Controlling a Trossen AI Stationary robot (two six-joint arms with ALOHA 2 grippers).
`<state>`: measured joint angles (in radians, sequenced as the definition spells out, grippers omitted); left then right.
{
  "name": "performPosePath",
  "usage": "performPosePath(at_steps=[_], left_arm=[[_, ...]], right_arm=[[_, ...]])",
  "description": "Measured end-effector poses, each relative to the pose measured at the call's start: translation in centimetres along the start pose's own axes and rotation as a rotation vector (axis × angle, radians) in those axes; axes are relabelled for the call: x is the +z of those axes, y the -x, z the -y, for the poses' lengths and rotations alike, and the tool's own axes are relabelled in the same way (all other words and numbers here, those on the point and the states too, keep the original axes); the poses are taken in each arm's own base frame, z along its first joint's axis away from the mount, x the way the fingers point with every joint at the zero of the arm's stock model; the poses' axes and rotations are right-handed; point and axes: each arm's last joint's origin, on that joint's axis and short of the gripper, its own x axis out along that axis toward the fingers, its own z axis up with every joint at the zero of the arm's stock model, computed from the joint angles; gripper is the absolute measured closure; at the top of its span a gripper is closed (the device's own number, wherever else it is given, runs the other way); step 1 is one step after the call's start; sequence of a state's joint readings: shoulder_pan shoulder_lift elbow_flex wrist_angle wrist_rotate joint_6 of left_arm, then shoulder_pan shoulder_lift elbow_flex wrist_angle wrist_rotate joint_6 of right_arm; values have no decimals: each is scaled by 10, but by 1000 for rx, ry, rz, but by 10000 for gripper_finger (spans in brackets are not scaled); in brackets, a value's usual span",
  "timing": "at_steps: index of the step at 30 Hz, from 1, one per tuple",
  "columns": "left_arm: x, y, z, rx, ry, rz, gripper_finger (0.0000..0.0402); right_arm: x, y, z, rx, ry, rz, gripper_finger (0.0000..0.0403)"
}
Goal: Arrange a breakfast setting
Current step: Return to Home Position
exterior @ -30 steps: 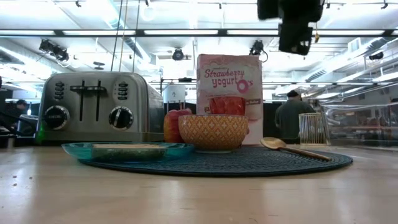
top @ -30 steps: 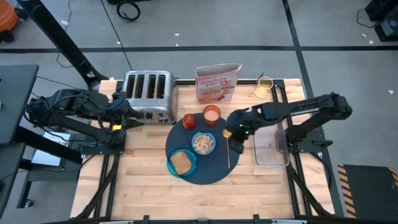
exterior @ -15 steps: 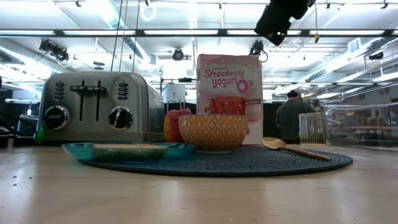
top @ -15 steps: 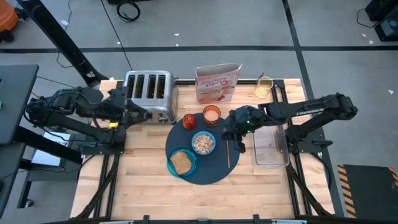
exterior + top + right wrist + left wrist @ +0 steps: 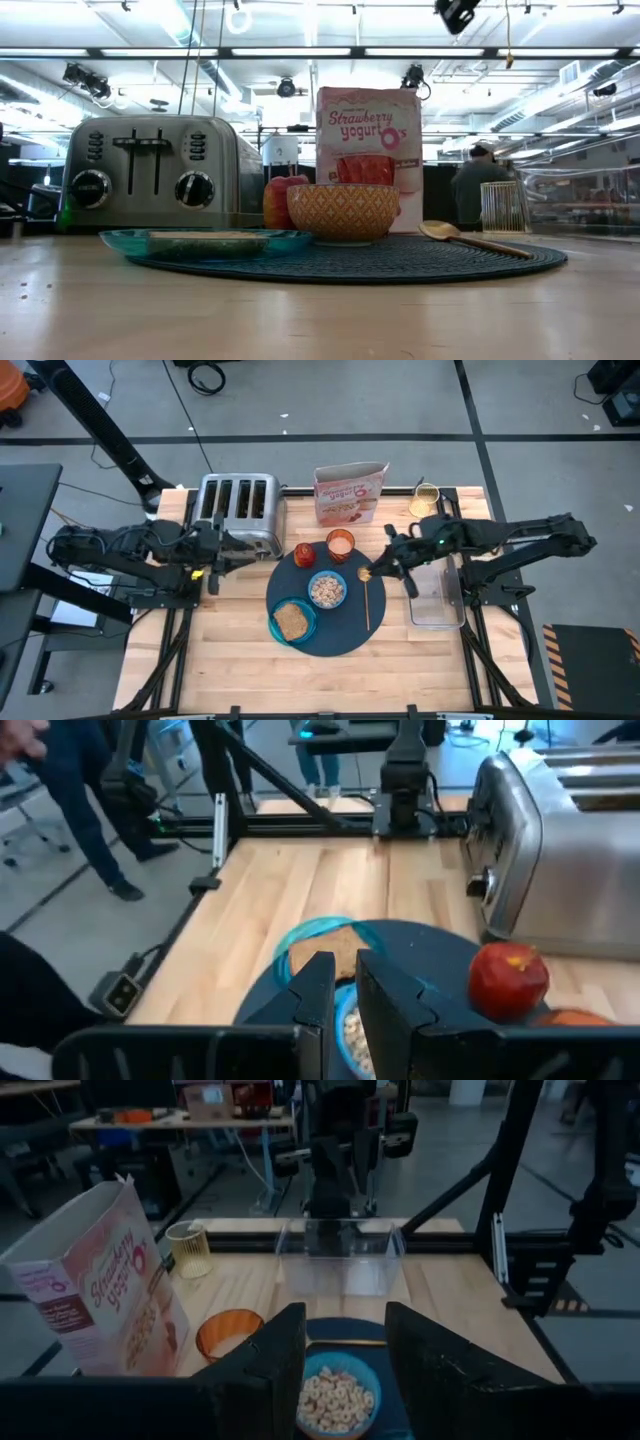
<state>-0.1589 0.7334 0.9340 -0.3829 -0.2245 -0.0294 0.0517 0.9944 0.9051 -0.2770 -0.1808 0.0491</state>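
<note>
Ceiling strip lights (image 5: 300, 52) blazed overhead, bright and even. Glare sat on the toaster (image 5: 150, 165); the left wrist view looked dim.

A robotics lab: a pale wooden table (image 5: 230, 660) on a black metal frame (image 5: 166, 650) stands on grey concrete floor (image 5: 330, 410), under long ceiling strip lights (image 5: 300, 52), cluttered workbenches (image 5: 180, 1120) behind.

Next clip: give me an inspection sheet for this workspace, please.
Surface: wooden table, mat at centre.
Job's things: on the mat, blue bowl of cereal, teal plate with toast, red apple, amber cup, gold spoon right of bowl.
Clutter: toaster, cereal box, jar, clear container, all off the mat.
Grippers: left gripper open, empty, beside toaster; right gripper narrowly open, empty, above mat's right edge.
Cables: coiled cable on floor.
Surroundings: person beyond table.
</note>
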Motion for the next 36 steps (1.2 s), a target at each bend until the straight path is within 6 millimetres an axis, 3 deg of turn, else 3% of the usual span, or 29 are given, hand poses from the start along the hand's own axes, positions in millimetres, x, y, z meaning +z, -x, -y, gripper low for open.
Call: performPosePath(at_steps=[5,16,23,36], left_arm=[[-25,-3,0,-2,12,54,255],[-78,-13,2,-38,-22,146,255],[-106,-16,2,-52,-70,157,255],[-150,-23,1,-28,-73,231,255]], right_arm=[[4,21,-4,-3,-65,52,348],[11,53,-6,-53,93,171,348],[-11,63,-1,-85,139,296,348],[-66,80,0,-98,78,367,348]])
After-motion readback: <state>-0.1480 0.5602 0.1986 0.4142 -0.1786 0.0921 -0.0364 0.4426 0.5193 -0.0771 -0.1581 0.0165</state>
